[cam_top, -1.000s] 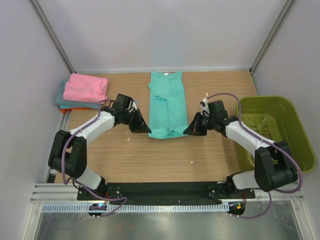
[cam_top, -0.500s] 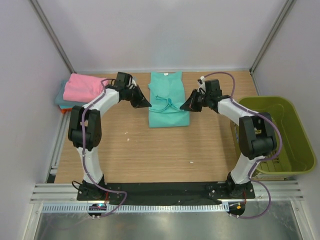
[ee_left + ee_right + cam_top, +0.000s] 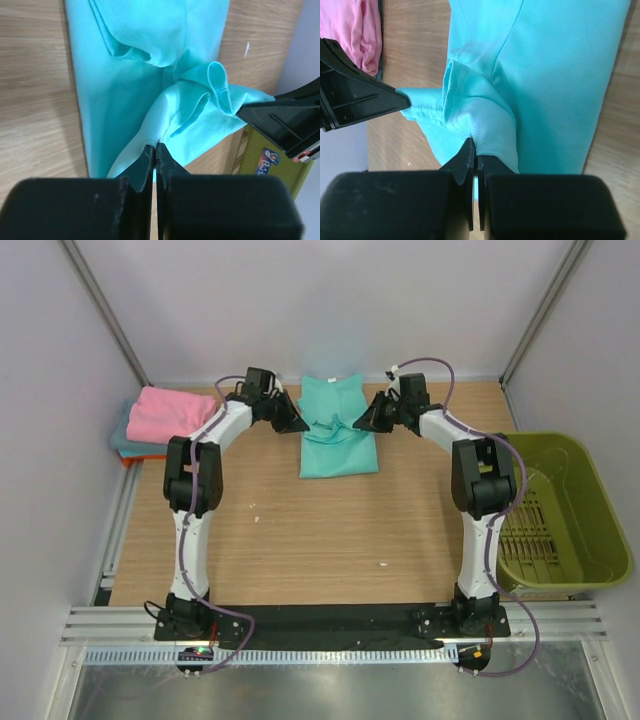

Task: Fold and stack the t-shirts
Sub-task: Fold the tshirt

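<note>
Two pinches on teal-green t-shirt (image 3: 340,450): left gripper (image 3: 154,151) and right gripper (image 3: 475,153) clamped on its raised edge

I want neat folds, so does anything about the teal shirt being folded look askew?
The teal-green cloth t-shirt is mid-fold: its edge, pinched by the left hand and right hand, sags into a bunched pucker between them instead of spanning flat. Nothing looks torn or spilled.
</note>
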Motion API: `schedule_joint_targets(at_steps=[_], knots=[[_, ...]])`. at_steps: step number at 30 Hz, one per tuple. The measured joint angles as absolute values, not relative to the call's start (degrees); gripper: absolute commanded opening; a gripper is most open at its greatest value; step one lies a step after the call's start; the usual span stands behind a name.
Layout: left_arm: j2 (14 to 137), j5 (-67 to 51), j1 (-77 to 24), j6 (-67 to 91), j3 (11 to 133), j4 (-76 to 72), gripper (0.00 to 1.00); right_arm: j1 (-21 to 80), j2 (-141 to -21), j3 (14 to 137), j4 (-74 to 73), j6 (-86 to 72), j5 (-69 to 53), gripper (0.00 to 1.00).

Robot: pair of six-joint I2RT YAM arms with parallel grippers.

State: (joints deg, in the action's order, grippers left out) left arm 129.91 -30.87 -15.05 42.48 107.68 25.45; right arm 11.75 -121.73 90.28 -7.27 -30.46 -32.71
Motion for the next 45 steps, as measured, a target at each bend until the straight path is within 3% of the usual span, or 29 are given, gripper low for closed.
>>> schedule_joint_targets(at_steps=[2, 3, 4, 5, 7, 10, 14, 20, 25, 38, 41, 45], knots=[[130.54, -29.74, -14.90, 41.87, 108.25, 25.45, 0.04, 11.60, -123.07, 91.74, -7.07, -30.22, -32.47, 0.05], [130.69, -29.06, -14.85, 41.54, 108.42, 25.47, 0.14, 11.51, -123.50, 92.09, -6.98, -30.17, -32.16, 0.17], [130.80, -28.14, -14.79, 41.10, 108.57, 25.50, 0.27, 11.51, -123.81, 92.33, -7.01, -30.13, -31.66, 0.37], [130.89, -26.92, -14.74, 40.56, 108.79, 25.58, 0.48, 11.49, -124.03, 92.36, -7.01, -30.24, -31.00, 0.42], [130.91, -24.25, -14.57, 39.22, 109.56, 26.20, 0.70, 11.33, -124.05, 92.36, -7.27, -29.30, -29.82, 0.55], [130.87, -21.37, -14.28, 36.93, 111.33, 27.59, 0.79, 10.81, -123.87, 92.36, -7.49, -27.70, -28.64, 0.60], [127.63, -20.95, -13.93, 35.29, 108.73, 29.17, 0.79, 9.17, -121.08, 90.26, -9.56, -26.26, -28.23, 0.61], [118.30, -28.23, -13.93, 36.16, 91.90, 30.39, 0.75, 6.39, -110.17, 78.43, -11.49, -26.02, -30.15, 0.61], [118.30, -31.18, -14.55, 37.43, 83.81, 31.68, 0.77, 6.70, -108.31, 69.38, -11.20, -27.09, -32.18, 0.60], [121.69, -35.20, -15.16, 42.50, 84.71, 28.47, 0.75, 7.01, -111.18, 65.78, -9.30, -29.61, -33.56, 0.60], [122.91, -35.97, -15.51, 43.35, 85.89, 27.46, 0.71, 7.01, -111.81, 65.91, -8.36, -30.20, -34.28, 0.60], [124.36, -36.56, -15.90, 43.72, 87.15, 26.33, 0.59, 7.01, -112.86, 66.57, -7.27, -30.85, -35.14, 0.58]])
